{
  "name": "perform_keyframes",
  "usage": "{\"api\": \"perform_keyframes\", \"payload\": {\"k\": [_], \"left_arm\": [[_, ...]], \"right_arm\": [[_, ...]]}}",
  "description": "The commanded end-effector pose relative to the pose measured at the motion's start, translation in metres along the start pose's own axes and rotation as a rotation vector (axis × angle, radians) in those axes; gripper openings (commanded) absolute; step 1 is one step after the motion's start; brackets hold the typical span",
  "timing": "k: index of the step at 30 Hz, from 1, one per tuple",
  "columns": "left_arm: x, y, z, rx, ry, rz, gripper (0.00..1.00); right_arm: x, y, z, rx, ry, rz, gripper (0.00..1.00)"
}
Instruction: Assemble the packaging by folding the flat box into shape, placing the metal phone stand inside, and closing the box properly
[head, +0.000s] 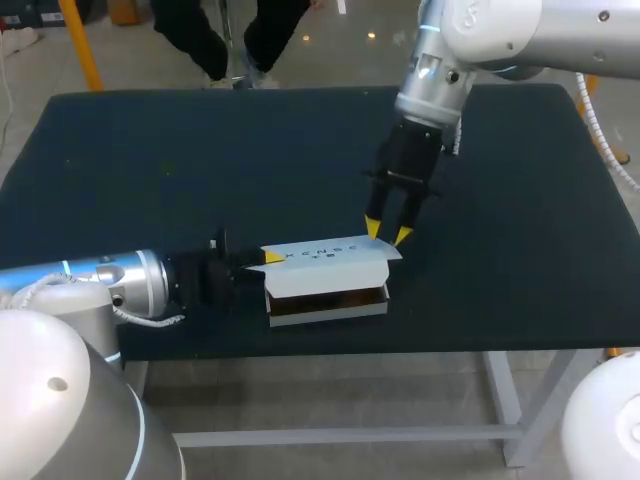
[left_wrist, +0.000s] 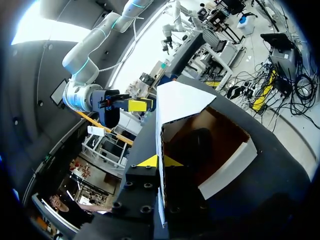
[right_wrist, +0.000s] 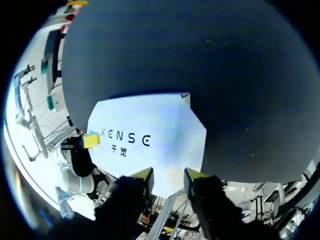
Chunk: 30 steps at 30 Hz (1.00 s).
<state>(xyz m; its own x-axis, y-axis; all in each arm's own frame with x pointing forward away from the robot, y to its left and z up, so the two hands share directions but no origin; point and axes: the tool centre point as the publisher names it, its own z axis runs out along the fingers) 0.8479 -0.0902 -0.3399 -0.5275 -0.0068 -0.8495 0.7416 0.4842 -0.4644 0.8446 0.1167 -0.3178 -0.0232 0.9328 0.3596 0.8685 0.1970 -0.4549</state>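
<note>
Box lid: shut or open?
Open. The lid stands tilted above the box, leaving a front gap onto the brown inside; the left wrist view looks straight in.

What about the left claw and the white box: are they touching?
Touching. The left wrist view shows the left gripper with one yellow tip against each side of the lid of the white box, no gap.

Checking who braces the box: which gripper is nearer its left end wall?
Left. The left gripper clamps the left end of the lid between its fingers; the right gripper stands open at the lid's far corner, at the other end.
</note>
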Motion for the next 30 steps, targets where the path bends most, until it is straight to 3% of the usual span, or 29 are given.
{"api": "perform_keyframes", "payload": {"k": [1,19,24,30], "left_arm": [[0.002,0.0,-0.001,-0.002,-0.004,-0.001,0.0],[0.003,-0.001,-0.001,-0.01,-0.013,0.009,0.0],[0.003,-0.002,-0.002,-0.012,-0.019,0.012,0.15],[0.003,-0.004,-0.004,-0.015,-0.024,0.016,0.23]], "right_arm": [[-0.001,0.0,0.004,0.0,-0.004,-0.017,0.45],[-0.004,-0.006,0.015,-0.006,0.0,-0.075,0.45],[-0.005,-0.007,0.016,-0.008,0.002,-0.078,0.44],[-0.007,-0.008,0.019,-0.006,0.004,-0.075,0.44]]}}
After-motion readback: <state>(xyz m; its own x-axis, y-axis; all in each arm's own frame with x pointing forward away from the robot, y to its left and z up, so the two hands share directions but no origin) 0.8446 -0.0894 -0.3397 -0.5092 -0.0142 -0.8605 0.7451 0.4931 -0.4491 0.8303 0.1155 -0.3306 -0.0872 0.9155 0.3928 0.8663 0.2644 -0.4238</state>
